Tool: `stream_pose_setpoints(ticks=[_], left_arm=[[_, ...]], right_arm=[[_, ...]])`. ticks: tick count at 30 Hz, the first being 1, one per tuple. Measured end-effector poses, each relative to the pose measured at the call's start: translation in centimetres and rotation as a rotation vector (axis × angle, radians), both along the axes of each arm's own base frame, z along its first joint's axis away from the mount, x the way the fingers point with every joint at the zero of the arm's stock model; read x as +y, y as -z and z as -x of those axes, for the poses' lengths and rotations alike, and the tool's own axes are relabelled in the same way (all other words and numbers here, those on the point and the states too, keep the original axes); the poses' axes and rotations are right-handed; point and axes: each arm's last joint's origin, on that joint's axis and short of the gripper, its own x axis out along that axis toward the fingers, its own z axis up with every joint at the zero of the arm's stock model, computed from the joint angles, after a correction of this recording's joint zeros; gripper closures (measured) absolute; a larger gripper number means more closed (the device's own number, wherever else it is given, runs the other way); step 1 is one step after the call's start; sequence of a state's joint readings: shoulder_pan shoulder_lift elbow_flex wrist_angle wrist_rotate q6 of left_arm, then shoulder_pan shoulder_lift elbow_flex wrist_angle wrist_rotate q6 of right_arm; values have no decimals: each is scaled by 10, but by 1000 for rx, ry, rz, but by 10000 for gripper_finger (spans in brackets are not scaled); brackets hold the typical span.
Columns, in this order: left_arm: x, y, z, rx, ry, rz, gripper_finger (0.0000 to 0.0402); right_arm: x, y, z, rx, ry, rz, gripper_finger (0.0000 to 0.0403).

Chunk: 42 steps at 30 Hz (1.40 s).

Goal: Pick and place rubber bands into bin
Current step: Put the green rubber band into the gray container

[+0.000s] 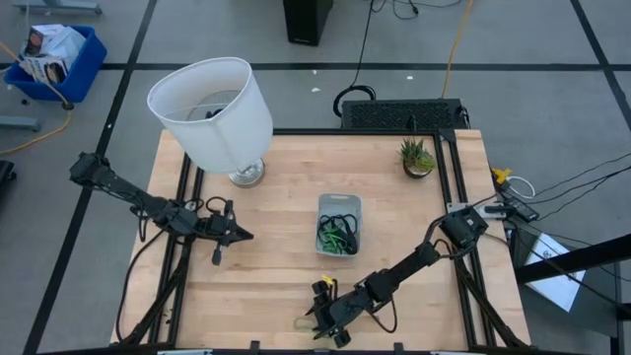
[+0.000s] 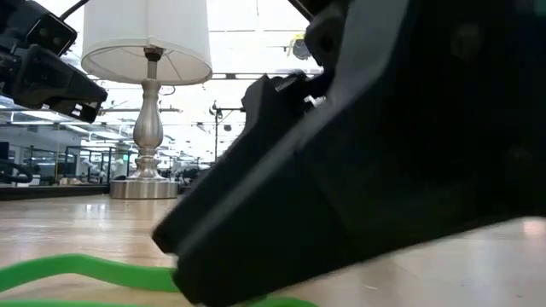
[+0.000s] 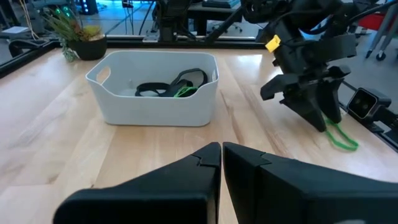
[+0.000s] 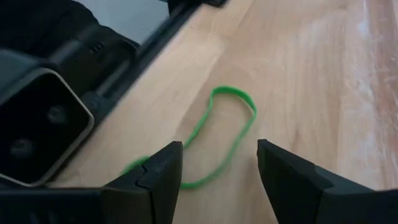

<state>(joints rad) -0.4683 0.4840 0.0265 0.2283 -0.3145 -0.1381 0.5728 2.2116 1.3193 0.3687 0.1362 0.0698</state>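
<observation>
Green and thin, a rubber band [image 4: 219, 134] lay flat on the wooden table [image 1: 276, 197] near its front edge, framed by the parted fingers of the right gripper [image 4: 219, 163]. The fingers would best be lowered squarely over one strand. Several black and green bands [image 1: 338, 235] lay in the bin [image 1: 339, 203]. The left gripper [image 1: 243, 235] was held closed, well apart.

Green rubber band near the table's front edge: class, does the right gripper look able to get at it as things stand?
Probably yes. The right gripper is open right over the green rubber band, which lies flat on the bare table with nothing between them.
</observation>
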Motion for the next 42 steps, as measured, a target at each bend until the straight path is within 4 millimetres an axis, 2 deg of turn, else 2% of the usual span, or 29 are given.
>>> stream_pose_setpoints(ticks=[7, 15, 20, 25, 29, 33, 38, 42], left_arm=[[0, 0, 0, 1, 1, -4, 378], [0, 0, 0, 5, 0, -3, 378], [0, 2, 0, 18, 0, -10, 378], [0, 2, 0, 20, 0, -11, 378], [0, 2, 0, 21, -1, -8, 378], [0, 2, 0, 22, -1, -9, 378], [0, 3, 1, 26, -1, -11, 378], [0, 3, 1, 29, -1, -13, 378]], right_arm=[[-2, 3, 2, 15, 38, 49, 207], [-2, 27, -6, -27, 37, -14, 218], [-4, 30, -8, -6, 65, -62, 276], [-4, 29, -9, -27, 38, -64, 378], [-6, 25, -11, -46, 26, -58, 393], [-9, 3, -11, -85, 2, -12, 400], [-15, -56, -6, -196, 32, 95, 402], [-27, -100, 6, -224, 64, 224, 402]])
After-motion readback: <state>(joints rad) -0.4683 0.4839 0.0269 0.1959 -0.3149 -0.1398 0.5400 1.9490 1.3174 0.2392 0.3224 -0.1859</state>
